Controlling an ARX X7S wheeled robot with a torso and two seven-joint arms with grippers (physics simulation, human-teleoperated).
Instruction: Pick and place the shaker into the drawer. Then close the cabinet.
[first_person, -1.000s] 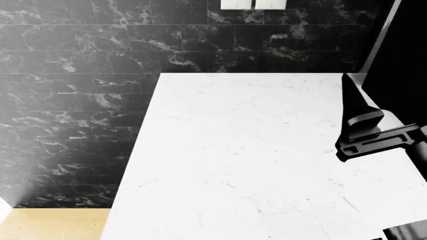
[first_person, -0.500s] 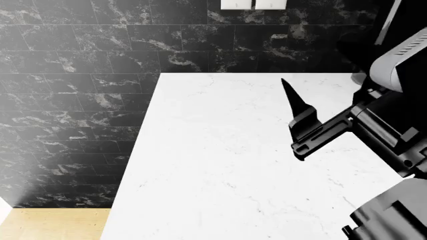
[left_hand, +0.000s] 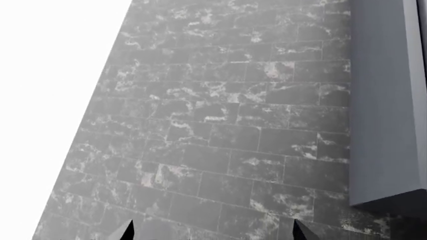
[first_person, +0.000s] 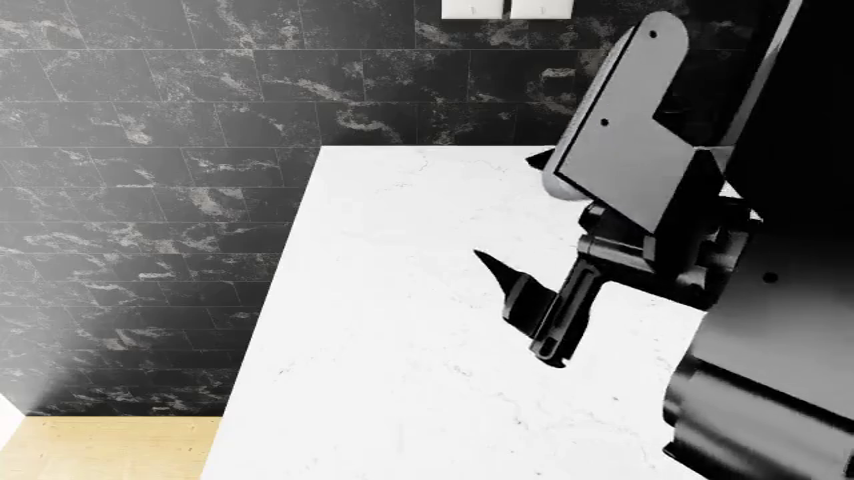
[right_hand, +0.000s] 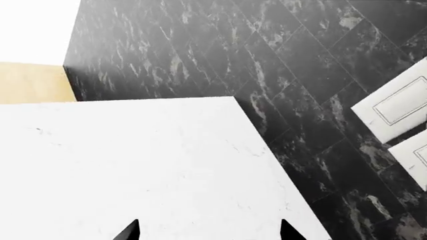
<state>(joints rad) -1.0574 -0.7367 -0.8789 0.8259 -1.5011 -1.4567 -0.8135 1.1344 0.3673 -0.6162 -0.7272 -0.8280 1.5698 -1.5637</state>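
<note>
1. Right arm reached in from the right edge of the head view, over the white counter. Its large grey link angled up toward the black marble wall; the darker wrist sections filled the lower right corner.
2. Right gripper hung above the counter near mid-frame, fingers pointing left and slightly away from the robot. One pointed fingertip showed clearly. In the right wrist view two tips stood apart with bare counter between them: spread wide, holding nothing.
3. Left gripper showed only in the left wrist view, as two dark tips at the frame edge, set apart, nothing between them: released. It faced the grey-veined tiled wall and a plain grey panel beside it. The left arm was out of the head view.
4. Change from half a second before: the right arm had swung further in over the counter, the gripper moving left and lower in the head view; the grey link now covered the counter's far right corner. One second before, only the gripper was visible at the right edge.
5. Shaker, drawer and cabinet: none visible in any view; positions could not be recorded.
6. Writing: none legible. Two white plates sat on the wall, seen also at the top of the head view; faces blank.
</note>
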